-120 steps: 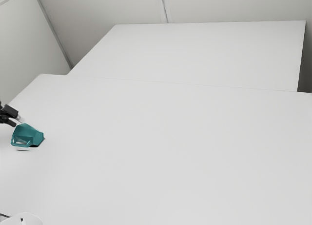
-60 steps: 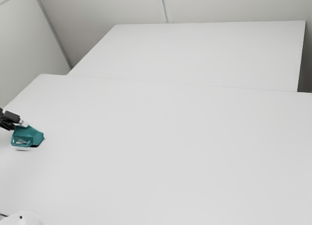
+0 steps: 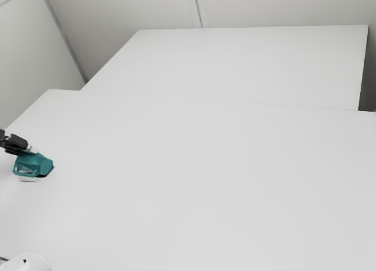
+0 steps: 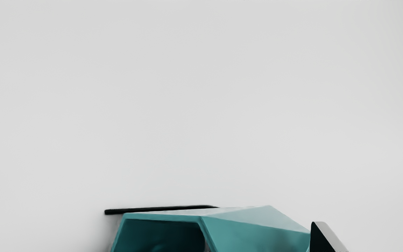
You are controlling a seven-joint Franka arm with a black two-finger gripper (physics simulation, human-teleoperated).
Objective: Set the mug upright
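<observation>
One white, rounded object [image 3: 26, 263] sits nearest you in the exterior view, cut off at its lower left corner, with a small dark spot on it and a thin dark line beside it; you can't tell what it is. Beyond it, toward the exterior view's left edge, your teal mug [image 3: 36, 164] lies tipped over on the white table [image 3: 205, 183], its faceted body leaning away from upright and its angular handle turned toward the near side. Your black gripper [image 3: 32, 149] comes in from that same left edge and reaches the mug's upper side. Whether the hand is open, closed or gripping the mug, you cannot tell from these pictures.

In the wrist view, you have the mug close up, with a dark hollow framed by teal edges, pale light on its upper facets, and part of the gripper right beside its body. A thin black strip [image 4: 159, 210] runs along the mug's far edge.

Farther off in the exterior view, you see a second white surface [image 3: 247, 65] past the table, then pale walls [image 3: 264, 6] with grey seams.
</observation>
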